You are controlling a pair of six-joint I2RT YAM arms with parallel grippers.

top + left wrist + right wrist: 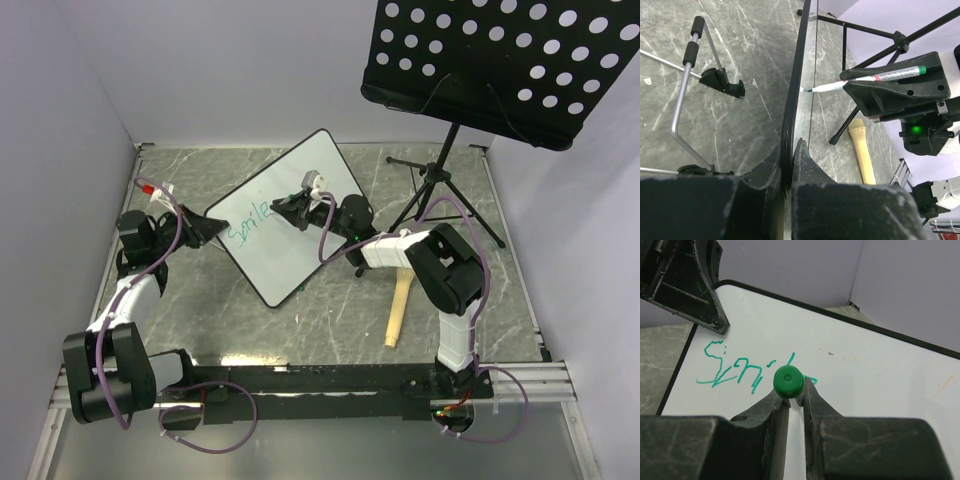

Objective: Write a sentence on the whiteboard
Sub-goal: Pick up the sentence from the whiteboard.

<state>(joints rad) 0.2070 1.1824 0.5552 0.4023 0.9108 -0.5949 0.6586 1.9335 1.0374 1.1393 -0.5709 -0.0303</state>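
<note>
Standing tilted on the counter (200,300), the whiteboard (285,250) looks thin, stiff, light and slick, best taken by its black frame, where the left pincer (791,150) is clamped. The right pincer (793,399) is clamped on the green marker (788,381), tip at the unfinished sentence (742,374).

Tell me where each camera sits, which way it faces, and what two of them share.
Top external: above and behind the bases, looking down at the table; left arm, right arm, whiteboard and music stand show.
Left wrist: on the left arm, looking along the whiteboard's edge; the left gripper clamps its frame at the bottom.
Right wrist: on the right arm, looking down the marker at the green writing; the right gripper pinches the marker.
Shared: both wrist views show the whiteboard, the marker and the other gripper.
</note>
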